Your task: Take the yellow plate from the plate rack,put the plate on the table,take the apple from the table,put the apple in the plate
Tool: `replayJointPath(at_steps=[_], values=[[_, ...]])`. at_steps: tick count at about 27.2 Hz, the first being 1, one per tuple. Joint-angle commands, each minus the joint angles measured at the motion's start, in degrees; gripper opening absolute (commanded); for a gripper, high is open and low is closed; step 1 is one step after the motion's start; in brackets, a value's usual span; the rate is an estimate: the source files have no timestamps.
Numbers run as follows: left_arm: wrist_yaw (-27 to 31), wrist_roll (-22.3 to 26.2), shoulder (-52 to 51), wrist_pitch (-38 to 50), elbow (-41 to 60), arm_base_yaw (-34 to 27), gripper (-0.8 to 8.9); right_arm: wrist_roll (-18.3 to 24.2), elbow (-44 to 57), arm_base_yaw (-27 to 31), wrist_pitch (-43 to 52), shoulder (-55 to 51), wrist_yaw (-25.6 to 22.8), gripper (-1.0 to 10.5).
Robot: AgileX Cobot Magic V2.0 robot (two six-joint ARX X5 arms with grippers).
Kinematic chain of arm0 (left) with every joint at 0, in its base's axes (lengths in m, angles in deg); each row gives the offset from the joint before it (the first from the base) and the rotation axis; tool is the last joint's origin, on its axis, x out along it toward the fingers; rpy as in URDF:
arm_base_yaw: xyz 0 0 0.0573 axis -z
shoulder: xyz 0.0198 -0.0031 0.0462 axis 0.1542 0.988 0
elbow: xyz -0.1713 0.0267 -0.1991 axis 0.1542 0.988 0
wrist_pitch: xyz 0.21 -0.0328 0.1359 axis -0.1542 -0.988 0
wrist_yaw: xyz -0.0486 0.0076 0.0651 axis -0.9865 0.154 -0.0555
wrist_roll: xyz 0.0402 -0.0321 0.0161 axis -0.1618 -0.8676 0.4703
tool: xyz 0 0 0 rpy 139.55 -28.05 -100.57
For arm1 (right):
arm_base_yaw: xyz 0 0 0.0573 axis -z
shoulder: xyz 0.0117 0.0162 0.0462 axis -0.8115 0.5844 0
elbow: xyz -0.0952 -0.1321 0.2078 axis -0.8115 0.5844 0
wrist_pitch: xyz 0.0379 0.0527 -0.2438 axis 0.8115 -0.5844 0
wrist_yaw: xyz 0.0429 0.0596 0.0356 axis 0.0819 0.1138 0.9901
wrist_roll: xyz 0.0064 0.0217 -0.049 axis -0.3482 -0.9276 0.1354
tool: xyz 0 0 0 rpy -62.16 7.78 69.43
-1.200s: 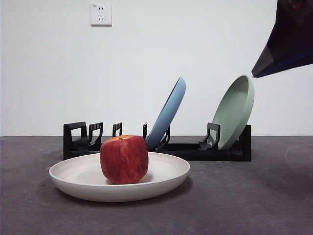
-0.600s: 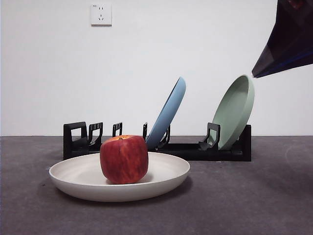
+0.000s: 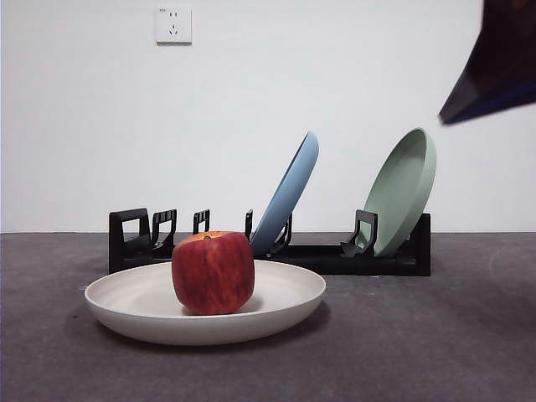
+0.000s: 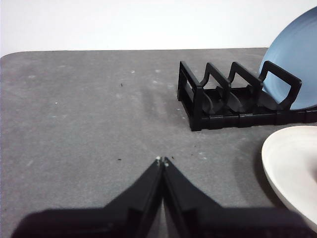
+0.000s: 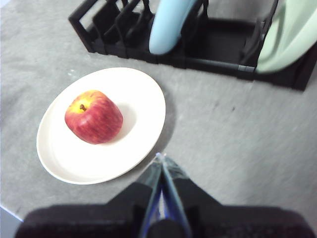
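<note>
The yellow plate lies flat on the table in front of the plate rack. The dark red apple sits in the plate. The right wrist view shows the apple in the plate from above. My right gripper is shut and empty, high above the table beside the plate; it shows as a dark tip at the front view's top right. My left gripper is shut and empty, low over bare table, apart from the plate's edge and the rack's end.
A light blue plate and a pale green plate stand tilted in the rack. A wall socket is on the white wall behind. The table's far edge shows in the left wrist view.
The dark arm tip at the front view's top right has drawn slightly up and to the right. The plate and apple have not moved.
</note>
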Motion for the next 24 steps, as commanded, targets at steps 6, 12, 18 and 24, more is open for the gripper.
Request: replayJointPath(at_steps=[6, 12, 18, 24], values=[[-0.07, -0.20, -0.17, 0.09, 0.79, -0.22, -0.03, 14.56, 1.09, 16.68, 0.17, -15.32, 7.04, 0.0], [-0.07, -0.20, -0.17, 0.09, 0.79, -0.22, -0.03, 18.51, 5.60, 27.63, 0.24, -24.68, 8.26, 0.0], [-0.07, -0.22, -0.17, 0.09, 0.79, -0.22, -0.03, 20.17, 12.07, 28.68, 2.82, -31.71, 8.09, 0.0], [-0.07, -0.20, -0.17, 0.09, 0.79, -0.22, -0.03, 19.41, 20.44, 28.68, 9.46, -37.62, 8.04, 0.0]])
